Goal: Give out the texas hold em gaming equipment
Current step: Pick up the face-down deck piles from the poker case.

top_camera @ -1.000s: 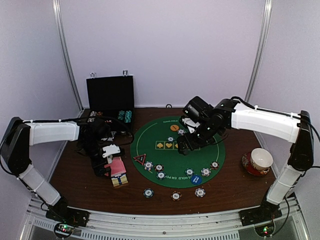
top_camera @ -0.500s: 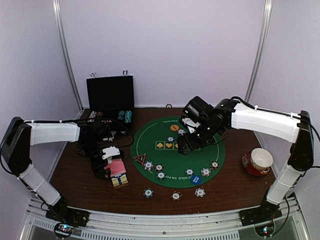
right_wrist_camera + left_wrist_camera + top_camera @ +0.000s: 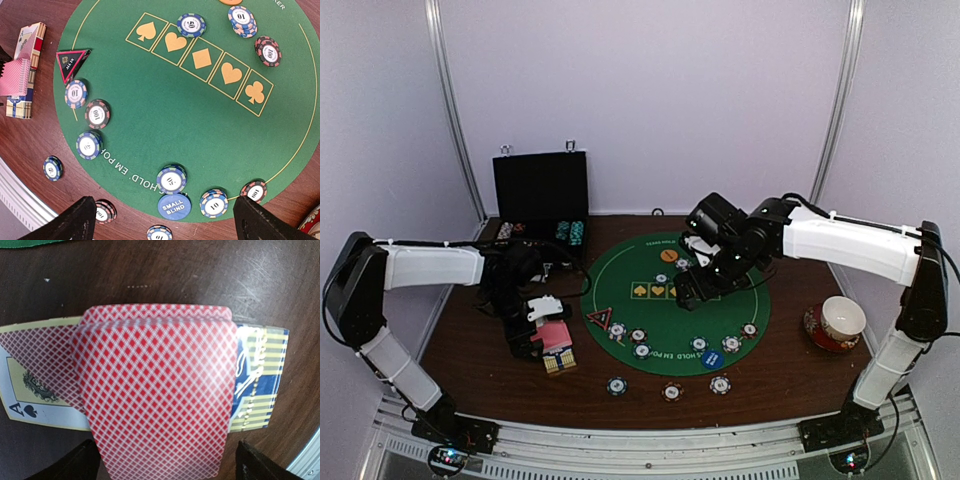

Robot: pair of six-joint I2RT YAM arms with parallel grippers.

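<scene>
1. two claws, both released. at the left of the top view the left gripper (image 3: 535,325) hovers with its jaws spread wide around the pink-backed cards (image 3: 155,390), gripping nothing. the stack lies across its card box (image 3: 257,380) on the wooden table (image 3: 470,350), just left of the green mat (image 3: 165,100).
2. at the upper left the black case (image 3: 540,190) stands open with teal chips (image 3: 570,232) racked inside, so i judge there is stock left to hand out.
3. in the centre, chip stacks (image 3: 171,179) ring the mat's lower edge and others sit by the suit boxes higher up. the blue button (image 3: 173,206) lies at the lower rim and the orange button (image 3: 668,255) near the top. three chips (image 3: 671,391) rest on the wood below the mat. the chips look largely shared out, but no card has been dealt to any seat yet.
4. right of centre, the right gripper (image 3: 688,290) hangs over the mat with its jaws wide and empty.
5. against the earlier frame, the left wrist sits a touch lower in the picture. the cards, chips and right arm are unchanged.
</scene>
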